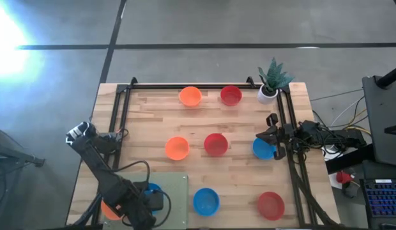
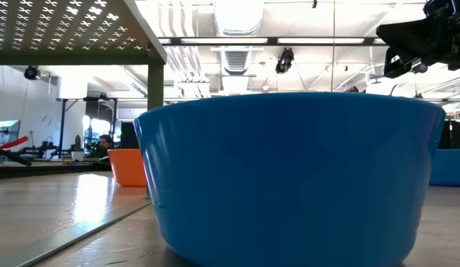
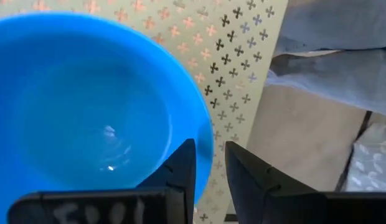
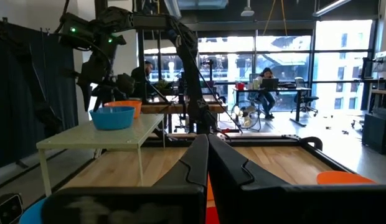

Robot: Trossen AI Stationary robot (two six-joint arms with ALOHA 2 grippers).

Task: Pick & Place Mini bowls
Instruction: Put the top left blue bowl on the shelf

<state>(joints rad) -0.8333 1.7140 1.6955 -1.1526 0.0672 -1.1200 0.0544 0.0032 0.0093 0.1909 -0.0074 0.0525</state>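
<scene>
Two bowls on perforated shelf [image 1: 175, 185] near-left: blue bowl [image 3: 87, 112] and orange bowl [image 4: 126, 106]. My left gripper [image 3: 208, 165] jaws spread, straddling the blue one's rim. Right gripper [image 4: 207, 162] pressed together, idle far-right. Seven left on table [image 1: 153, 128].

Left pincer [image 3: 210, 168] sits w/ its two dark fingers [image 3: 180, 165] slightly apart, straddling the rim of a blue mini bowl [image 3: 87, 106]: one finger inside the rim, other outside. Can't tell if either touches the rim. Bowl is empty, w/ a small glare spot inside. It rests on a pale perforated shelf [image 3: 236, 56] w/ cross-shaped holes. Beyond the shelf edge, past the outer finger, grey floor [image 3: 317, 118].
</scene>
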